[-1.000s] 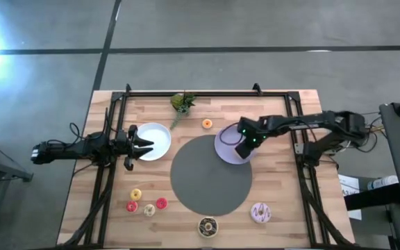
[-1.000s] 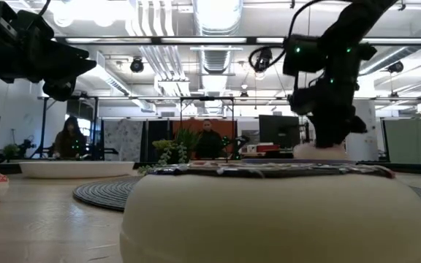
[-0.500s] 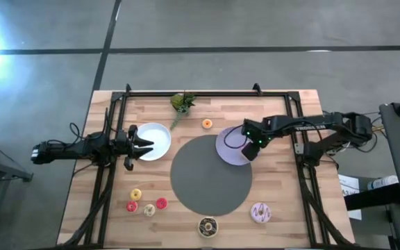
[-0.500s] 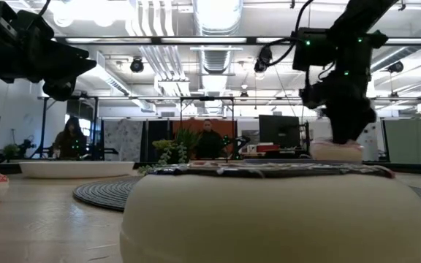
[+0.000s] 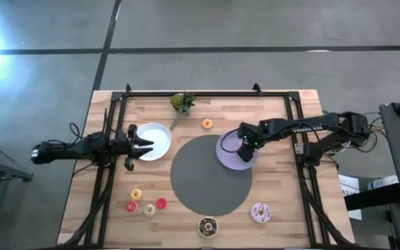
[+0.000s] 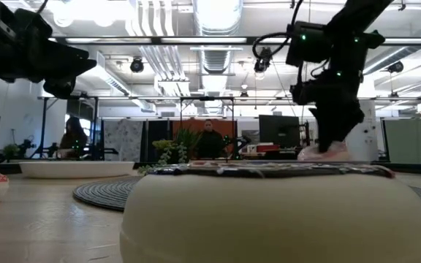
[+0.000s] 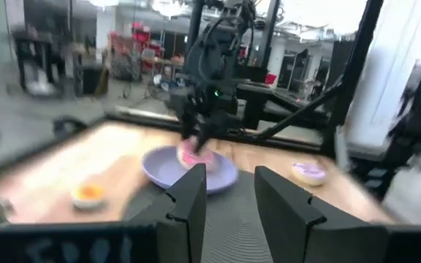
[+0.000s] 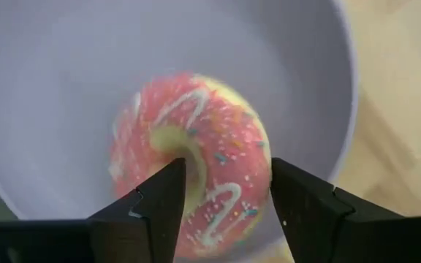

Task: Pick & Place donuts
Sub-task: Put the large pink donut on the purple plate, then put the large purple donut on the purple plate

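A pink iced donut lies in the lavender plate, right of the grey round mat. My right gripper points down over it, open, with one finger over the donut's hole and the other at its outer edge. My left gripper hovers open and empty over the white plate at the left. On the wood lie a small orange donut, several tiny donuts, a dark brown donut and a white-pink sprinkled donut.
A small green plant stands near the far edge. Black frame rails run along the table's left and right sides. In the low view, a donut close to the camera fills the foreground. People stand in the room beyond the table.
My right gripper has swung a little toward the table's right edge and back again over the lavender plate, staying low. The pink donut sits in the plate beneath it.
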Tool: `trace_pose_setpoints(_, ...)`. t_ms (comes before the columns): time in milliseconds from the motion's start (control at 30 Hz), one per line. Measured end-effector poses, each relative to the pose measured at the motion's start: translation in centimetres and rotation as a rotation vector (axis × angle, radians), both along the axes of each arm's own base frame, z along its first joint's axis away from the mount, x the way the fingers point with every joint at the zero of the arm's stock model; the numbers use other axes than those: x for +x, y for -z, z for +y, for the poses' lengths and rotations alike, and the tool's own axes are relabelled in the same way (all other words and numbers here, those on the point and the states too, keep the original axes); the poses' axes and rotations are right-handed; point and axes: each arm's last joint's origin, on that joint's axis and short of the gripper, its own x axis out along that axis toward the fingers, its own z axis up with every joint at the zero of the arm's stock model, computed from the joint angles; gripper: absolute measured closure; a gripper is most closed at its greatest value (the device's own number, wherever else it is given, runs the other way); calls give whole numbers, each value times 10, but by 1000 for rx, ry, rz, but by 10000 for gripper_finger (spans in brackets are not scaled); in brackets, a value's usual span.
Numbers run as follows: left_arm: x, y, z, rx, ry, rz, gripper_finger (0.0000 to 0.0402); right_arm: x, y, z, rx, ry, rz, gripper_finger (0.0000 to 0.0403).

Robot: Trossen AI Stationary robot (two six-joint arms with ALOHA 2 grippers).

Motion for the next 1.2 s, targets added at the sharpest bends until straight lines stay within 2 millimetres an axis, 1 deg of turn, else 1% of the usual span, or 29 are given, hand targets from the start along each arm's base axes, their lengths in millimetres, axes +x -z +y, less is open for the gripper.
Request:
trace_pose_setpoints(67, 0, 0, 0, 109, -8, 6, 310, -4, 2, 3, 15, -9, 52, 215)
trace_pose_setpoints(133, 0, 0, 0, 138, -9, 12, 310, -7, 1, 5, 22, -3, 73, 215)
trace_pose_setpoints(333, 0, 0, 0, 49, -9, 6, 310, -11, -11, 10, 17, -14, 60, 215)
trace_pose_setpoints(433, 0, 0, 1, 42, -49, 1, 310, -14, -20, 10, -9, -7, 44, 212)
trace_pose_setpoints(533, 0, -2, 1, -143, -42, -34, 310, -20, -30, 10, -38, -4, 61, 206)
trace_pose_setpoints(600, 0, -2, 1, -229, -40, -39, 310, -23, -37, 15, -28, -63, 45, 203)
trace_pose_setpoints(667, 0, -2, 1, -266, -39, -37, 310, -26, -42, 29, 19, -196, 16, 200)
trace_pose_setpoints(733, 0, -2, 1, -275, -40, -35, 310, -31, -43, 48, 63, -314, 14, 200)
trace_pose_setpoints(867, 0, -2, 1, -275, -40, -35, 310, -38, -44, 95, 81, -508, 3, 200)
trace_pose_setpoints(1000, 0, -1, 1, -275, -41, -35, 310, -46, -40, 143, 82, -709, -24, 200)
trace_pose_setpoints(1067, 0, -2, 1, -276, -41, -35, 310, -48, -36, 161, 90, -750, -45, 200)
trace_pose_setpoints(1200, 0, -2, 1, -277, -41, -35, 310, -50, -25, 185, 127, -694, -26, 200)
